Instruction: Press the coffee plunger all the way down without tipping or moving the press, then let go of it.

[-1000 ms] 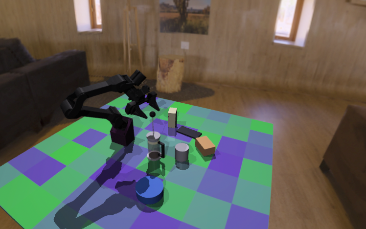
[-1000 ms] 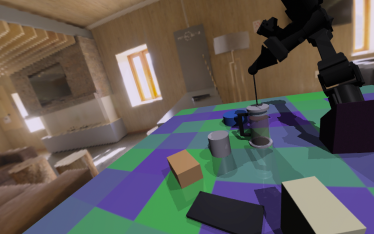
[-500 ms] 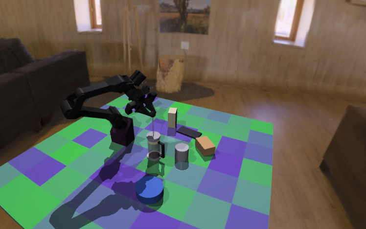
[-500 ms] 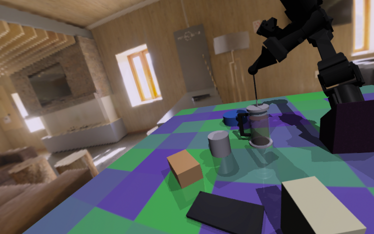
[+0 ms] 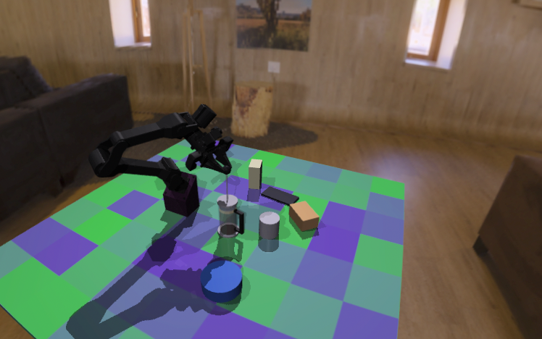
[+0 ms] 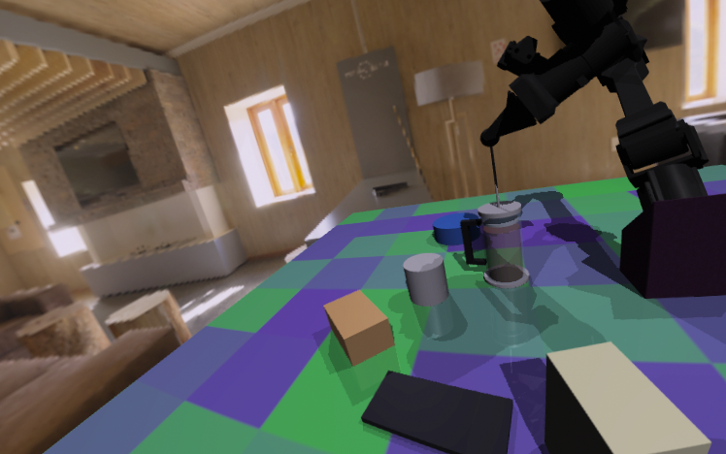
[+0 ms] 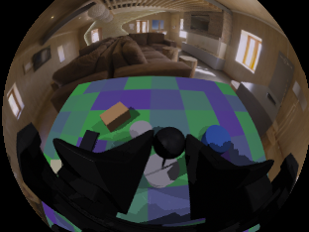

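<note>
- My gripper [image 5: 222,166] is closed on the black plunger knob [image 7: 168,140], which sits between my jaws.
- The rod [image 6: 494,177] runs straight down from the knob to the coffee press [image 5: 228,216], upright below me.
- Around it, one each: grey cylinder [image 5: 269,224], blue disc [image 5: 221,280], tan box [image 5: 303,215], cream block [image 5: 255,172], dark slab [image 5: 280,195].
</note>
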